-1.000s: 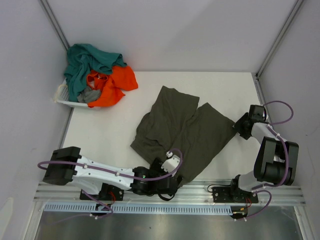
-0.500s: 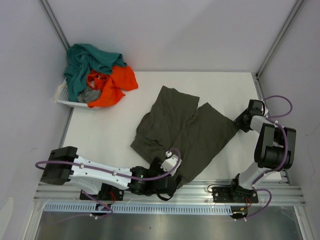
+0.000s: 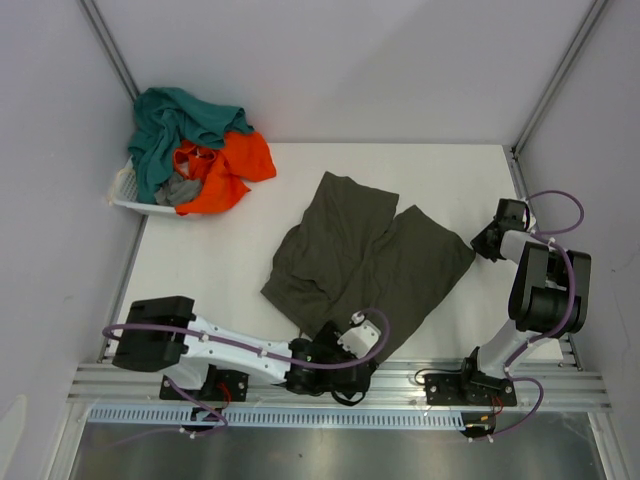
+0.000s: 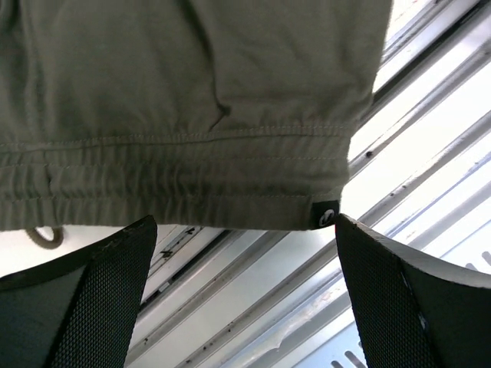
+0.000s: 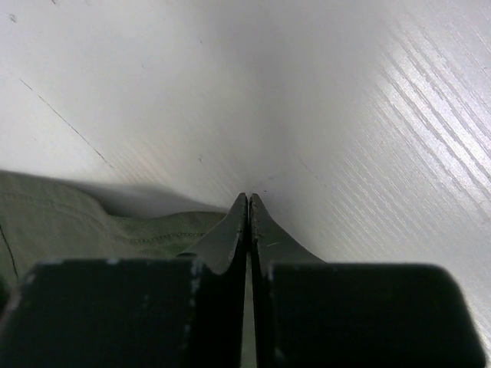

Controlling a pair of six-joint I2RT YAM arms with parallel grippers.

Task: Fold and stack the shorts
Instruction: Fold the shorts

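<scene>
The dark olive-green shorts (image 3: 370, 260) lie spread flat mid-table, waistband toward the near edge and legs pointing away. My left gripper (image 3: 352, 340) hovers open at the near edge. In the left wrist view its fingertips (image 4: 244, 230) straddle the waistband's corner, by a small black label (image 4: 326, 215), touching no cloth (image 4: 192, 100). A drawstring end (image 4: 42, 236) hangs at the left. My right gripper (image 3: 480, 245) rests on the table at the right leg's hem corner. Its jaws (image 5: 248, 198) are shut tight with the hem corner between them.
A white basket (image 3: 125, 195) at the far left corner holds teal shorts (image 3: 170, 125), orange shorts (image 3: 235, 160) and a grey pair (image 3: 180, 190), heaped over its rim. Metal rails (image 4: 307, 291) run under the left gripper. Grey walls enclose the table.
The right gripper's jaws have closed on the hem corner. The left arm has slid right along the near edge, its gripper still open at the waistband.
</scene>
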